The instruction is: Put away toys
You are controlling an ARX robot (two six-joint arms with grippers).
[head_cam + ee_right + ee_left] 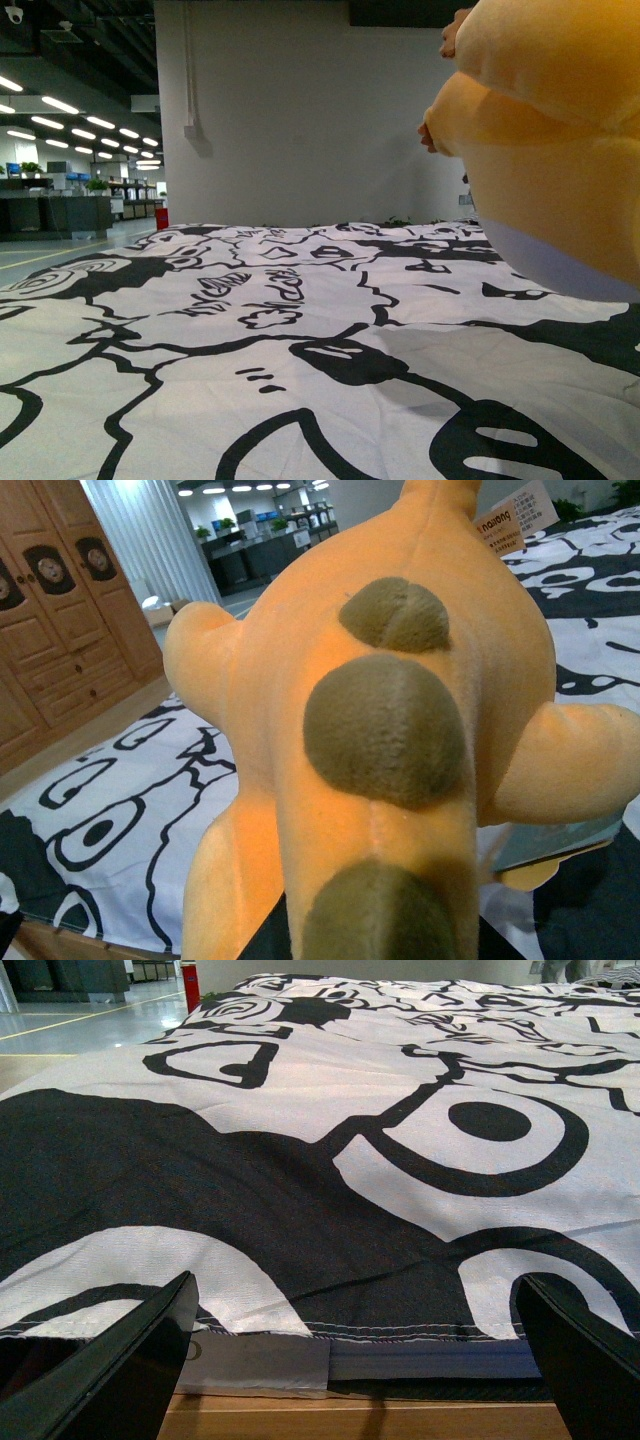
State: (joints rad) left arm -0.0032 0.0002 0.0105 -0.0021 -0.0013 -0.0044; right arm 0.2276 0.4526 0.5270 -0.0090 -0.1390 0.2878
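A light-wood-framed bed [350, 1420] carries everything, covered by a white cloth sheet [300, 400] printed with bold black cartoon outlines (slightly rumpled, with shallow folds). In the left wrist view the sheet's stitched hem ends over a grey-blue mattress layer [430, 1360] lying directly on the wooden edge.

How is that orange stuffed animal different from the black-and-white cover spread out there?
The plush toy is yellow-orange with olive-brown patches; the cover is white with black cartoon drawings. The plush toy is rounded and stuffed; the cover lies flat and spread wide. Both look like soft fabric.
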